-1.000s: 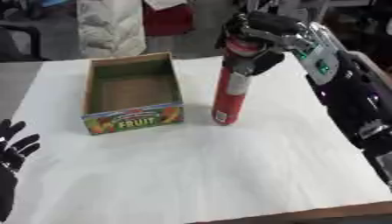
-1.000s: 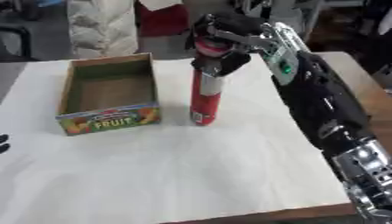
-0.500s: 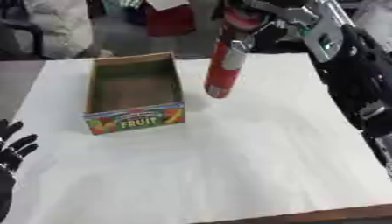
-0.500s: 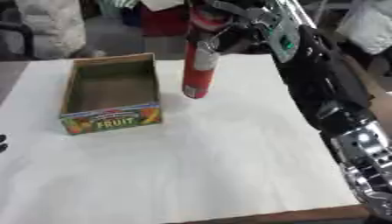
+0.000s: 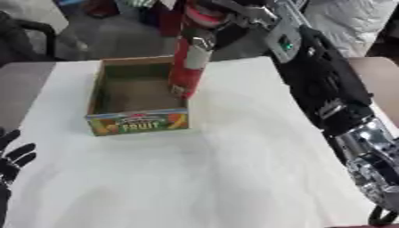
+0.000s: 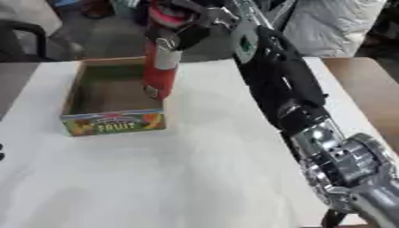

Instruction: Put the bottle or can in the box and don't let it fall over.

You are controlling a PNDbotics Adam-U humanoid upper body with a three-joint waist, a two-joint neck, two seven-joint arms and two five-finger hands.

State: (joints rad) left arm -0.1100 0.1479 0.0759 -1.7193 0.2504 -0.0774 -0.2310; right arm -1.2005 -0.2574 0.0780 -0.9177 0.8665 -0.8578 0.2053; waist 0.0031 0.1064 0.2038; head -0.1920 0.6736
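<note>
Red can [image 5: 189, 60] – right hand [image 5: 222, 15] fingers curled round its top, above box [image 5: 137, 99], left hand [image 5: 12, 158] open

right arm [image 5: 323, 89]: black shell | green light | silver joints | left hand [image 5: 12, 156]: black

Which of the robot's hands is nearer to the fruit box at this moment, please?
Right. The right hand holds the red can above the fruit box's right side; the left hand rests open near the lower-left corner, well away.
</note>
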